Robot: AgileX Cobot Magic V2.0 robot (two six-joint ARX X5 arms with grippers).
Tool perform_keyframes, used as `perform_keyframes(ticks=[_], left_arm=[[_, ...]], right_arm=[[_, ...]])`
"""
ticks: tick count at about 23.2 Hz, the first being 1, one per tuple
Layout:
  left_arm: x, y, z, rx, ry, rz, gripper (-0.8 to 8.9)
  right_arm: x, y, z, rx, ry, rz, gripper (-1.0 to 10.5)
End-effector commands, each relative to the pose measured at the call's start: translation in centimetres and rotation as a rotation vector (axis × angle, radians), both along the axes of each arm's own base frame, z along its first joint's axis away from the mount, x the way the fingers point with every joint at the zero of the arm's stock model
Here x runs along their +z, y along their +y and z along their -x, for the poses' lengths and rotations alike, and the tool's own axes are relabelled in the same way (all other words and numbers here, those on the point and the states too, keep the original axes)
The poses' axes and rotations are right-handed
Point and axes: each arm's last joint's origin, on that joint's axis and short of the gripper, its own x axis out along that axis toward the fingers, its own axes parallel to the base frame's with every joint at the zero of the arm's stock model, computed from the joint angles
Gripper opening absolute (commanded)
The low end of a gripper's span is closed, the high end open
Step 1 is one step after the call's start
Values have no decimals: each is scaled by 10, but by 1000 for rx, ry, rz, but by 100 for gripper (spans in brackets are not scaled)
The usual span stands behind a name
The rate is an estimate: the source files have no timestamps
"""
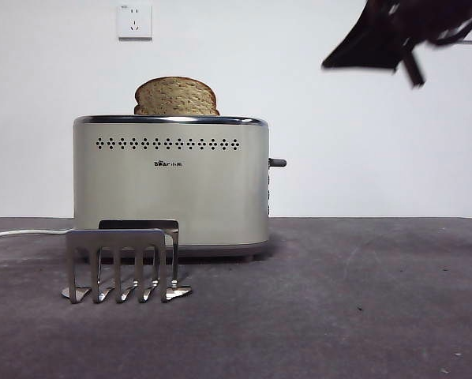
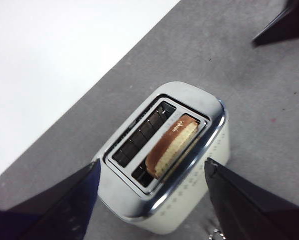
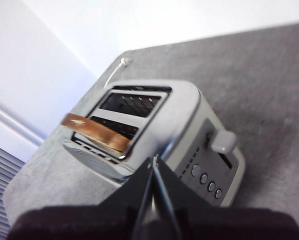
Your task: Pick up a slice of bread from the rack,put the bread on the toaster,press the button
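Inspector: Report, largest item first.

Operator: I see the grey counter (image 1: 362, 300) carrying the toaster (image 1: 170, 185), upright. The rack (image 1: 121, 264) stands just in front of it, slots bare. The slice of bread (image 1: 176, 96) sits in one toaster slot, dome above the rim. The lever (image 3: 223, 141) is up.

Inspector: Pincers?

Operator: My left pincer (image 2: 152, 200) hangs above the toaster, spread wide, gripping nothing. My right pincer (image 3: 153, 165) is pressed together, raised off the lever end, touching nothing.

Small dark logo (image 1: 168, 164) on toaster (image 1: 170, 185) front reads approx. "Bear" plus tiny illegible chars.
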Motion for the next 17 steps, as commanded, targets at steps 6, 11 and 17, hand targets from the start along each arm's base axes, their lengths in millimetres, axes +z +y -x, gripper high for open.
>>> perform_keyframes(ticks=[6,11,17], left_arm=[[5,10,21,25,41,39,346],[2,11,23,25,76,25,346],[1,9,24,-34,98,56,346]], right_arm=[[-26,26,-52,30,90,-19,-13],[-37,39,-77,36,119,-26,-13],[-57,44,-91,13,154,-5,-13]])
